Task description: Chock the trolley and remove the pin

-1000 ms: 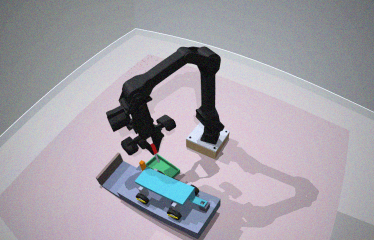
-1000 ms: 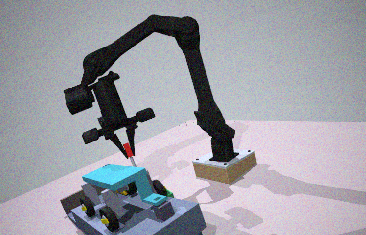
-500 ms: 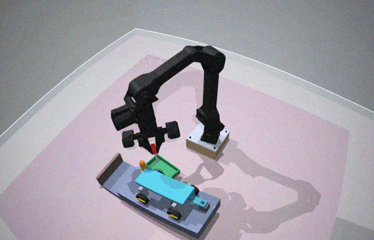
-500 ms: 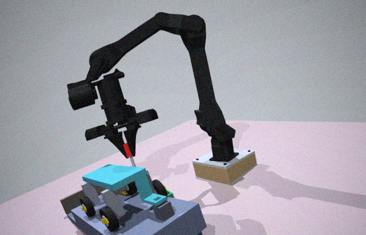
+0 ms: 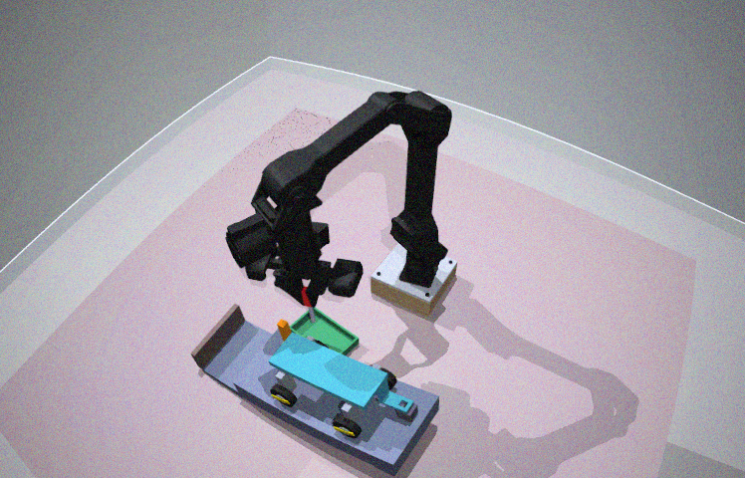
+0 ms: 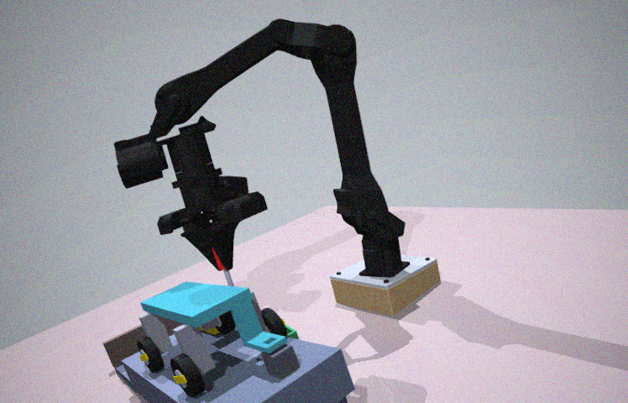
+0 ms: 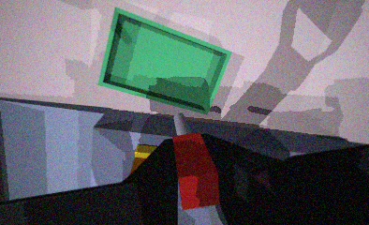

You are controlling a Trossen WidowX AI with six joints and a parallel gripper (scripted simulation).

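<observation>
My gripper (image 5: pixel 309 299) (image 6: pixel 222 264) (image 7: pixel 186 144) is shut on the stop pin's red head (image 5: pixel 306 296) (image 6: pixel 217 259) (image 7: pixel 197 164). The grey shank points down, clear of the ramp. The cyan trolley (image 5: pixel 329 367) (image 6: pixel 197 299) stands on the ramp (image 5: pixel 255 349) (image 6: pixel 325 362) (image 7: pixel 27 150); the hole in its uphill tab (image 5: pixel 403 403) (image 6: pixel 271 341) is empty. The chock's orange handle (image 5: pixel 284 329) stands by the far downhill wheel; part of the yellow chock (image 7: pixel 145 153) shows in the wrist view. Its wheel contact is hidden. The green tray (image 5: pixel 335 336) (image 6: pixel 293 332) (image 7: pixel 172 61) lies behind the ramp and holds nothing visible.
A brown end board (image 5: pixel 217 339) (image 6: pixel 120 347) stands at the ramp's downhill end. The arm's wooden base block (image 5: pixel 397 301) (image 6: pixel 384 296) is behind the ramp, beyond the tray. The trolley's cyan deck is close below and beside the gripper.
</observation>
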